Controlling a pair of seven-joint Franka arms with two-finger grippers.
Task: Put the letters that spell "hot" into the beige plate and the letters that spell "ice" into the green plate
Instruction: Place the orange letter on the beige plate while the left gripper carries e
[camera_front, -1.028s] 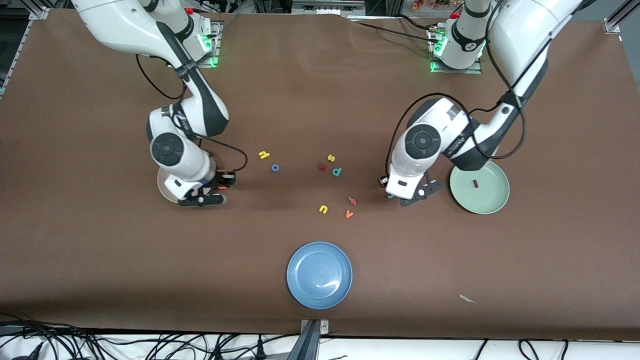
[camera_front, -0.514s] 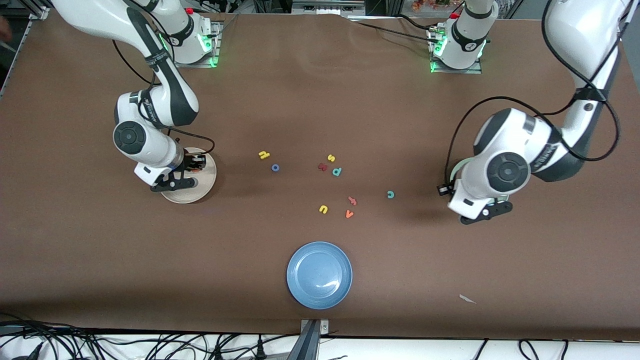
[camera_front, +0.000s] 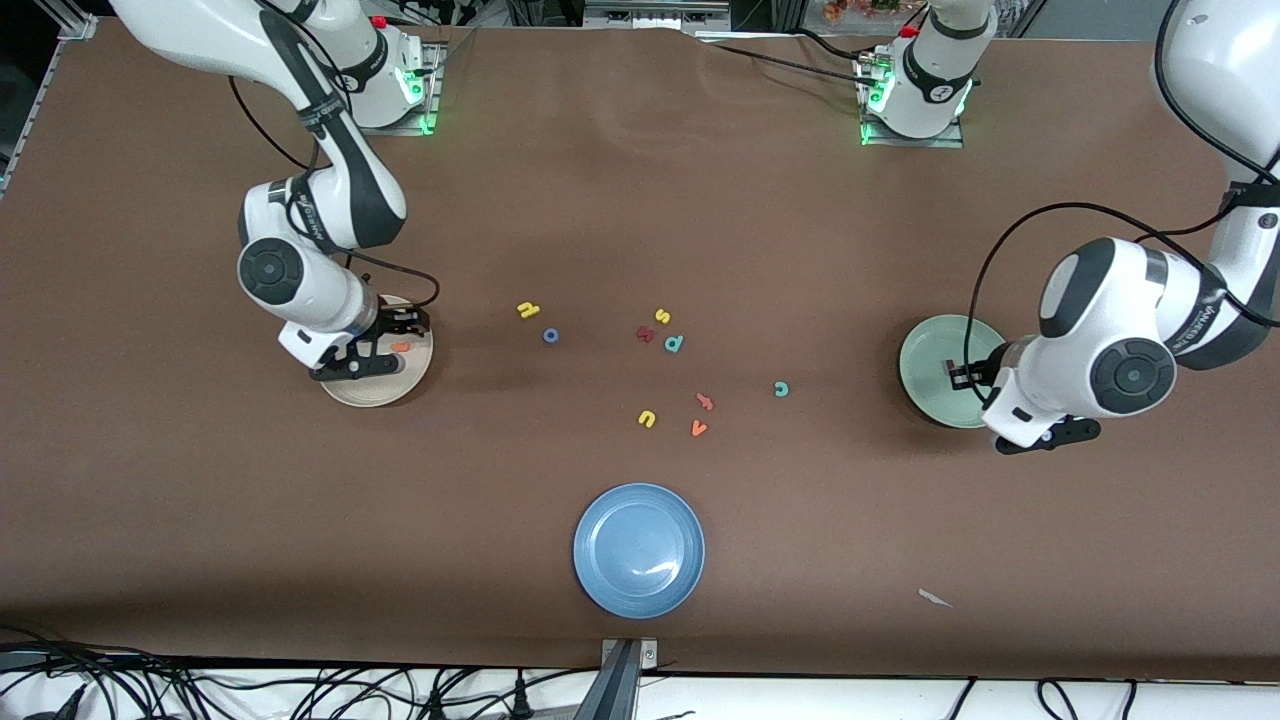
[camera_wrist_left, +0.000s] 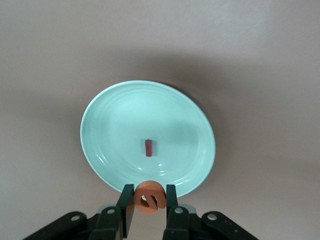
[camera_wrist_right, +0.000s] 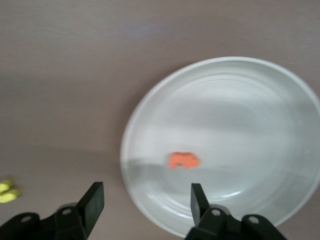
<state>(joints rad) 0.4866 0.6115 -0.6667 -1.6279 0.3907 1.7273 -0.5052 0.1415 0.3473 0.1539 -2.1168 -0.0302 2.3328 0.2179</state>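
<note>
Even, bright overhead light on the brown table (camera_front: 600, 200). Soft dark shadows pool beneath both arms. A white glare streak sits at 4 o'clock on the blue plate (camera_front: 610, 580). The right wrist view is blurred; the left wrist view is sharper.

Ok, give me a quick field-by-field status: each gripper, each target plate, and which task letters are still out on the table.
left gripper: shut on orange round "e", over rim of pale green round plate
right gripper: open, over cream-beige round plate
green plate contents: dark red bar "i"
beige plate contents: orange "t"
still on table: yellow "h", blue ring "o", teal "c"
</note>
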